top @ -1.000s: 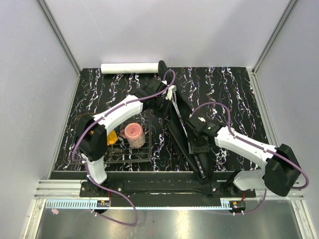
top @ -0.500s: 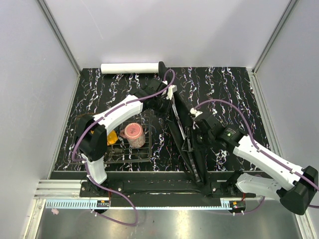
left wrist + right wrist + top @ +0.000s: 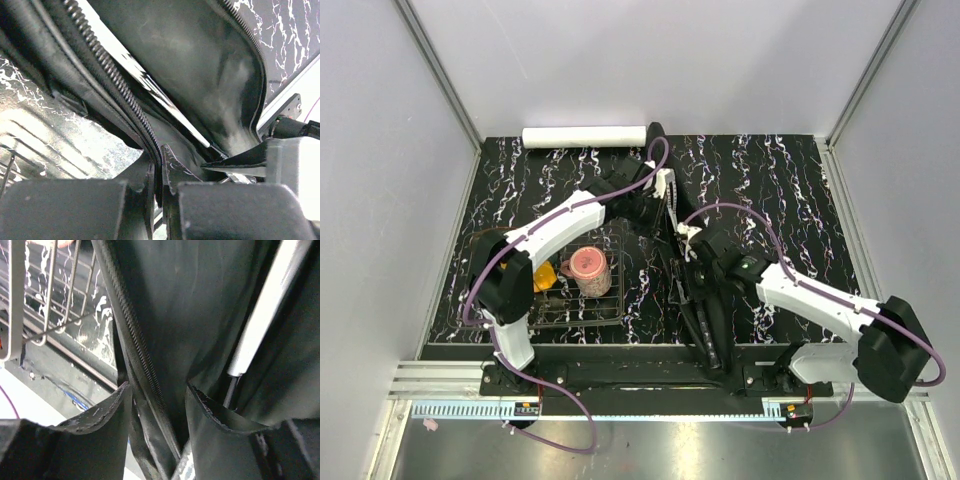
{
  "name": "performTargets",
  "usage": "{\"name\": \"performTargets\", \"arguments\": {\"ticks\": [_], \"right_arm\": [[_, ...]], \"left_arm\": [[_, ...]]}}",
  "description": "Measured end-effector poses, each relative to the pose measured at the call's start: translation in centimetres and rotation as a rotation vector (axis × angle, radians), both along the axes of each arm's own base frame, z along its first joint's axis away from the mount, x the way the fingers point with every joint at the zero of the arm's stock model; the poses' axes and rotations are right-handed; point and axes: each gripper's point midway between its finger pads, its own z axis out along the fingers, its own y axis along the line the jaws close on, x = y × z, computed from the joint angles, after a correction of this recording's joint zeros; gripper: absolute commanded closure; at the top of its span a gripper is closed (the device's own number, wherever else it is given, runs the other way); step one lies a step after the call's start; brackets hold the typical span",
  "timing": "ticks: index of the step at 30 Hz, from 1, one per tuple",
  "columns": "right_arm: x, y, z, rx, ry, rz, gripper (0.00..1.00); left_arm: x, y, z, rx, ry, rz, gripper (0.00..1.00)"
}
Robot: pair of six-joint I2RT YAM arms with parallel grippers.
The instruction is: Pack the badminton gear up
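The long black bag lies diagonally across the middle of the table, its mouth unzipped. My left gripper is at its upper part, shut on the zipper edge of the bag; the jaws pinch that edge. My right gripper is just below it, open, its fingers astride the same zipper edge. Inside the bag lies a pale racket shaft, also seen in the right wrist view. A white tube rests at the table's back edge.
A wire rack stands left of the bag and holds a pink cup and a yellow-black object. The rack's wires are close to my right gripper. Grey walls enclose the table on three sides.
My right arm has moved up and left along the bag, towards the left gripper, and its jaws have widened. The left arm has held still on the zipper edge.
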Motion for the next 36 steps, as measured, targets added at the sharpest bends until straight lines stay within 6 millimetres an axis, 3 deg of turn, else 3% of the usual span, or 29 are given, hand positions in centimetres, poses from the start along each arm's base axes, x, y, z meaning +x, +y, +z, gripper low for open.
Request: {"name": "performTargets", "arguments": {"ticks": [5,12,14,18,22,27,33,36], "right_arm": [[-2.4,0.5,-1.2,0.072,0.081,0.05,0.55],[-5.4,1.3,1.3,0.282,0.11,0.1,0.53],[-6.0,1.6,1.5,0.316,0.136,0.116,0.58],[-7.2,1.9,0.1,0.307,0.233,0.135,0.61],[-7.7,1.9,-0.8,0.292,0.287,0.146,0.55],[-6.7,0.9,-0.3,0.227,0.225,0.094,0.33],[-1.2,1.5,4.5,0.195,0.022,0.023,0.29],[1.9,1.2,5.0,0.181,-0.018,-0.011,0.3]], "left_arm": [[0.8,0.6,0.4,-0.016,0.016,0.054,1.0],[3.7,2.2,1.2,-0.066,0.038,0.18,1.0],[4.4,2.5,1.4,-0.079,0.036,0.207,1.0],[5.4,2.8,1.8,-0.102,0.027,0.244,1.0],[5.9,3.1,1.7,-0.097,0.02,0.266,1.0],[5.9,3.2,1.8,-0.104,0.024,0.263,1.0],[4.8,3.3,0.8,-0.117,0.04,0.235,1.0],[4.4,3.3,0.6,-0.118,0.049,0.221,1.0]]}}
